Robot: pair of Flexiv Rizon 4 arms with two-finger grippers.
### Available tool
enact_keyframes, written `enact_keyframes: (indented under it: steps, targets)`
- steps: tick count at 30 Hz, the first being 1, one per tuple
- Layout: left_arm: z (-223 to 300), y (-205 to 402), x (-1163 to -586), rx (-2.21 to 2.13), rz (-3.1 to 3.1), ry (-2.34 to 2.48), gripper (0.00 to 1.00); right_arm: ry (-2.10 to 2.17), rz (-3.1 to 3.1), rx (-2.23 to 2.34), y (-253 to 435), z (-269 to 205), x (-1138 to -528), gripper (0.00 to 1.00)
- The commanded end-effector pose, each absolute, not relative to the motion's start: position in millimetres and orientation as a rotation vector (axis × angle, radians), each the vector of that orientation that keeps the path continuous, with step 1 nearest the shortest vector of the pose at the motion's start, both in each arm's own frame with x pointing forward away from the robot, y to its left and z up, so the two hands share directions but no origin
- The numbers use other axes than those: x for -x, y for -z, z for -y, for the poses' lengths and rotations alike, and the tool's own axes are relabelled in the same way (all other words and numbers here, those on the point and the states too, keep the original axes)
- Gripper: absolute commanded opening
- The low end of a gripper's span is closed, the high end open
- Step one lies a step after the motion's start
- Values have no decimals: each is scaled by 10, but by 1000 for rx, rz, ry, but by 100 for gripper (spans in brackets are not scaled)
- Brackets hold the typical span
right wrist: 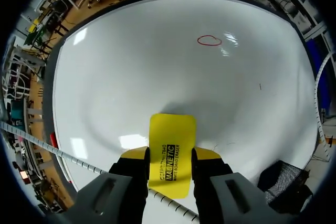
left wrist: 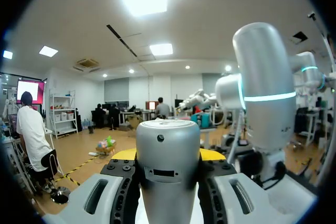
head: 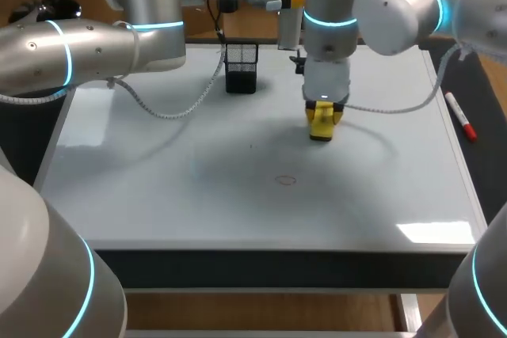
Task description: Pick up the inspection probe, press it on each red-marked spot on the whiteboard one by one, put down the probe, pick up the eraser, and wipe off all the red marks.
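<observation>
My right gripper (head: 322,113) is shut on the yellow eraser (head: 321,127), holding it low over the whiteboard (head: 158,195) right of the middle. In the right wrist view the eraser (right wrist: 172,132) sticks out between the yellow fingertips of the gripper (right wrist: 171,153), and one red ring mark (right wrist: 209,40) lies on the board well ahead of it. From the head view the same mark (head: 286,180) is in front of the eraser and slightly left. My left gripper (left wrist: 168,156) is raised at the back of the table, shut on the silver cylindrical inspection probe (left wrist: 168,166).
A black mesh pen holder (head: 241,67) stands at the back of the board, left of my right arm. A red-capped marker (head: 460,116) lies off the board's right edge. A tiny dark speck (head: 252,146) sits near the board's middle. A grey cable (head: 170,112) droops over the back left.
</observation>
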State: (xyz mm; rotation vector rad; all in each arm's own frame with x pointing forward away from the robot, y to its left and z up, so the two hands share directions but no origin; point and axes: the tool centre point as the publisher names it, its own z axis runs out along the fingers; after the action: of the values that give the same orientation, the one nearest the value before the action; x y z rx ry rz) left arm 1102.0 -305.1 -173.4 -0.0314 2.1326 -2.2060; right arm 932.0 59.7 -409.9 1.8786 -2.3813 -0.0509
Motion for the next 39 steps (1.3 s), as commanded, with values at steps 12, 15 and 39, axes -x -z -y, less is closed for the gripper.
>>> enact_keyframes:
  steps: [12, 15, 39]
  targets:
    - [3053, 1719, -11027, 31, -2135, 2206, 0, -54, 2521, -1708, 3715, 143, -9110, 0]
    - [3053, 1719, -11027, 31, -2135, 2206, 0, -69, 2556, -1662, 3666, 277, -9059, 0]
    - [3053, 1719, -11027, 31, -2135, 2206, 0, -5, 2724, -1488, 3693, 809, -8763, 0]
